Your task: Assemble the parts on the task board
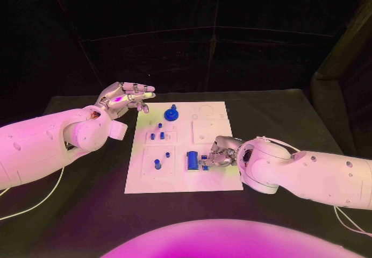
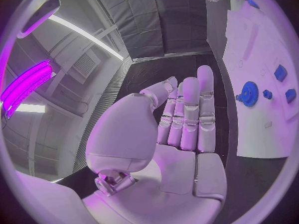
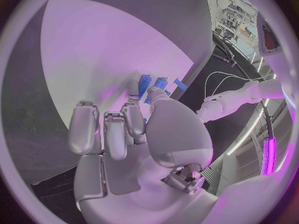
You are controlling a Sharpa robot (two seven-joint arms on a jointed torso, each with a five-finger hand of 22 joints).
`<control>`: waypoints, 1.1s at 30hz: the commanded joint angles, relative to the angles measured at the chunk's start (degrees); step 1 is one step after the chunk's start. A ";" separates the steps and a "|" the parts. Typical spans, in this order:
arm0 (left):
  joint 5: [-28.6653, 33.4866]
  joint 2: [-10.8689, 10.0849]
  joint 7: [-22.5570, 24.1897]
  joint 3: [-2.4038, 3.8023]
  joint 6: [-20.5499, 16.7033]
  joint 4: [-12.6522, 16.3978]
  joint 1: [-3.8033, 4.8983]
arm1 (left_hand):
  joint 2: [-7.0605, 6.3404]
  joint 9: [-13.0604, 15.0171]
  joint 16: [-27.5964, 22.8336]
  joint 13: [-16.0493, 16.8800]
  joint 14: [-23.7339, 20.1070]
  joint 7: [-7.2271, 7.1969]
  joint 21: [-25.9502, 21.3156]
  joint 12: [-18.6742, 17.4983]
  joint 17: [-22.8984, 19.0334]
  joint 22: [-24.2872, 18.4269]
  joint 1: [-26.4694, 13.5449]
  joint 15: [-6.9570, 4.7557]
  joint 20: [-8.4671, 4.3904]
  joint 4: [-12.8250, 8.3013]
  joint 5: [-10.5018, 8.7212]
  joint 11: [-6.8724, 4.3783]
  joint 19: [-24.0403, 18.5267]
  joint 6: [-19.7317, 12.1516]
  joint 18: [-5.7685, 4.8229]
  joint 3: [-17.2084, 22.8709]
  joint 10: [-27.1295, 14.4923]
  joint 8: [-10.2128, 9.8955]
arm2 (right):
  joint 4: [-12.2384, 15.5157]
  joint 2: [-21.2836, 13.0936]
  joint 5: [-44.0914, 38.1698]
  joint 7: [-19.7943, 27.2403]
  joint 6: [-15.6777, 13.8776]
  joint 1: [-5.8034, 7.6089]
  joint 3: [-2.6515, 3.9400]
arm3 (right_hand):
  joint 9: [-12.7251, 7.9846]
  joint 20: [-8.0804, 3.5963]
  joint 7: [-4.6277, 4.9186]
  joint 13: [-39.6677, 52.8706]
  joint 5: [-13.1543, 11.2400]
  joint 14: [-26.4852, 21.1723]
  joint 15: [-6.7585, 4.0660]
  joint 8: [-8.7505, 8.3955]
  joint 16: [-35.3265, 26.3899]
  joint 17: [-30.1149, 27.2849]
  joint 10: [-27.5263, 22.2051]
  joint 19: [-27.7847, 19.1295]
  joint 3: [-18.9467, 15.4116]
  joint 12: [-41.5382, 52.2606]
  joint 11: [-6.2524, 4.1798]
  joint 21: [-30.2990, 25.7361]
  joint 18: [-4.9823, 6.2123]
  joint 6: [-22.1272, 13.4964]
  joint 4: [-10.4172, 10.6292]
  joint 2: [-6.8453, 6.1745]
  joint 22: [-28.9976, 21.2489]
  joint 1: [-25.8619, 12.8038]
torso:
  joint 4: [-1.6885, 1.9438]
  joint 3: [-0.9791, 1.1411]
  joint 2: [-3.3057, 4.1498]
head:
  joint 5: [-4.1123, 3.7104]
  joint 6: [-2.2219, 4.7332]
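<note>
While I watch from the head view, my left hand (image 1: 124,97) hovers at the far left corner of the task board (image 1: 174,177), fingers straight and together, palm bare, gripping nothing. Left wrist view confirms it: fingers (image 2: 190,114) extended side by side, nothing between them and the thumb.

Just right of that hand's fingertips, a blue gear (image 1: 171,114) sits on the board. In the left wrist view the same gear (image 2: 249,93) is beside the fingertips, not touching, with small blue parts (image 2: 281,72) further along the board past it.

Nearer me from the left hand, and well apart from it, a few small blue blocks (image 1: 157,135) stand in a recessed square. Further toward me, two small blue pegs (image 1: 158,163) stand in another recess.

Moving right, a tall blue rectangular part (image 1: 191,159) stands on the board just left of my right hand (image 1: 221,152). The right hand is above the board, fingers curled over a small blue piece (image 1: 205,159) at its fingertips. In the right wrist view the fingers (image 3: 132,119) bend down toward blue pieces (image 3: 149,84) right at the tips, but contact is hidden, so I cannot tell whether it is pinching one or just hovering there.

The board lies flat in the middle of the black surface (image 1: 77,204).
</note>
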 commanded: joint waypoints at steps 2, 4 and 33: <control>0.20 0.01 0.04 0.04 0.75 0.07 0.09 | 0.40 -0.07 -0.11 -0.09 -0.46 0.20 -0.24 0.34 -0.05 -0.08 0.26 0.01 -0.02 0.01 -0.17 -0.01 -0.27 -0.19 0.75 -0.40 -0.43 0.22 | 0.08 0.02 -1.40 1.09 -2.33 0.06 0.02 | 0.11 0.00 0.36 2.39 -8.45 4.83 -0.28 0.16 0.08 9.50 1.05 0.20 -2.70 -0.61 0.02 0.26 -0.87 -0.02 0.26 -0.49 -0.04 -2.50 | -0.03 -0.02 0.02 | -0.03 0.04; 0.20 0.02 0.02 0.04 0.77 0.07 0.09 | 0.40 -0.07 -0.11 -0.09 -0.46 0.20 -0.24 0.34 -0.05 -0.08 0.26 0.01 -0.02 0.01 -0.17 -0.01 -0.27 -0.19 0.75 -0.40 -0.43 0.22 | 0.05 0.00 -1.55 1.21 -2.51 0.06 0.02 | 0.20 0.03 0.40 2.33 -11.67 4.81 -0.24 0.16 0.02 9.40 0.99 0.17 -4.03 -0.84 0.07 0.23 -0.86 -0.11 0.26 -0.53 -0.07 -3.45 | -0.06 -0.04 -0.02 | -0.07 0.07; 0.20 0.00 -0.17 0.03 0.85 -0.03 0.09 | 0.47 -0.07 -0.09 -0.11 -0.50 0.20 -0.27 0.39 -0.10 -0.09 0.31 0.01 -0.01 -0.03 -0.11 -0.01 -0.30 -0.22 0.76 -0.38 -0.51 0.24 | 1.39 -2.83 -2.40 5.82 1.42 0.06 0.02 | 0.41 0.16 0.78 1.96 -12.58 4.71 -0.06 -0.32 -0.27 8.98 0.43 -0.24 -4.48 -2.27 0.33 -0.26 -0.73 -1.17 -7.96 0.21 -0.60 8.44 | 0.04 0.01 -0.01 | -0.26 0.38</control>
